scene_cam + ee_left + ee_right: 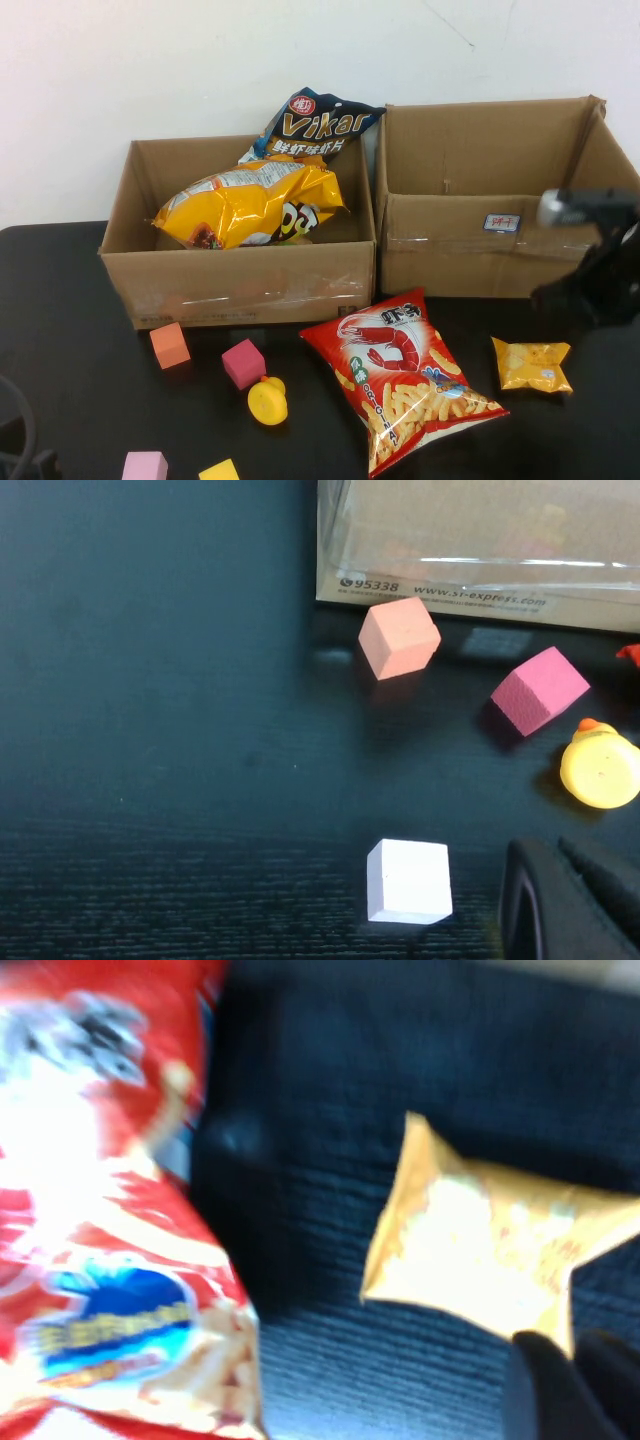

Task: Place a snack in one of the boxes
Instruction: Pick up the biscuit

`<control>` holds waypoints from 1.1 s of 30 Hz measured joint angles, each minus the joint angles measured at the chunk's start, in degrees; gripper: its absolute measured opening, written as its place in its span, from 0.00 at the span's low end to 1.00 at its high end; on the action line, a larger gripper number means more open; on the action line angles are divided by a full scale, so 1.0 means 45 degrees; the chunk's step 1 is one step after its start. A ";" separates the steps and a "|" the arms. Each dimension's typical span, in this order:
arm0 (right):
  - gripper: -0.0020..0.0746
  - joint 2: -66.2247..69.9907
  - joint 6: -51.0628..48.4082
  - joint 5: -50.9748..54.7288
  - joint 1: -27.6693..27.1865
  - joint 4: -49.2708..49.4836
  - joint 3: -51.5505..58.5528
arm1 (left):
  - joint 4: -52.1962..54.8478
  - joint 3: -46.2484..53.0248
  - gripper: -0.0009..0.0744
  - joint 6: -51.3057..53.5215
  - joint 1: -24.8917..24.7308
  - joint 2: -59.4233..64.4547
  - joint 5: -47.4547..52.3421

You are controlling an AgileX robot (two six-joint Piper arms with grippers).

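A red shrimp-snack bag (400, 385) lies flat on the black table in front of the boxes. A small yellow snack packet (532, 365) lies to its right. My right gripper (585, 295) hangs above and just behind the packet. In the right wrist view its dark fingers (545, 1390) are together at the packet's (500, 1250) corner, holding nothing, with the red bag (100, 1210) alongside. The left cardboard box (240, 285) holds a yellow chip bag (250, 205) and a blue Vikar bag (320, 125). The right box (450, 255) is empty. My left gripper (575, 890) is shut high over the table's left front.
Foam cubes lie in front of the left box: orange (170, 345), magenta (243, 363), pink (145, 467), yellow (219, 471). A yellow toy duck (268, 400) sits among them. The left wrist view shows a pale cube (408, 880), the orange cube (398, 637) and the duck (600, 768).
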 joint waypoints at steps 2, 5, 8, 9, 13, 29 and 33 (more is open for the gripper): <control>0.21 0.0668 0.0129 0.0000 0.0000 -0.0032 0.0000 | -0.0031 0.0000 0.01 0.0000 0.0000 0.0000 0.0004; 0.44 0.1559 0.0349 -0.0257 0.0000 -0.0235 0.0000 | -0.0031 0.0000 0.01 0.0000 0.0000 0.0000 0.0004; 0.65 0.2094 0.0407 -0.0686 0.0000 -0.0330 0.0000 | -0.0036 0.0000 0.01 0.0000 0.0000 0.0000 0.0004; 0.71 0.2246 0.0407 -0.0815 0.0000 -0.0330 0.0000 | -0.0036 0.0000 0.01 0.0000 0.0000 0.0000 0.0004; 0.79 0.2834 0.0427 -0.1538 0.0000 -0.0005 0.0000 | -0.0058 0.0000 0.01 0.0000 0.0000 0.0000 0.0004; 0.30 0.3501 0.0427 -0.2358 0.0013 0.1668 -0.0129 | -0.0081 0.0000 0.01 0.0000 0.0000 0.0000 0.0025; 0.30 0.3448 0.0427 -0.0813 0.0013 0.1073 -0.0397 | -0.0135 0.0000 0.01 0.0000 0.0000 0.0000 0.0025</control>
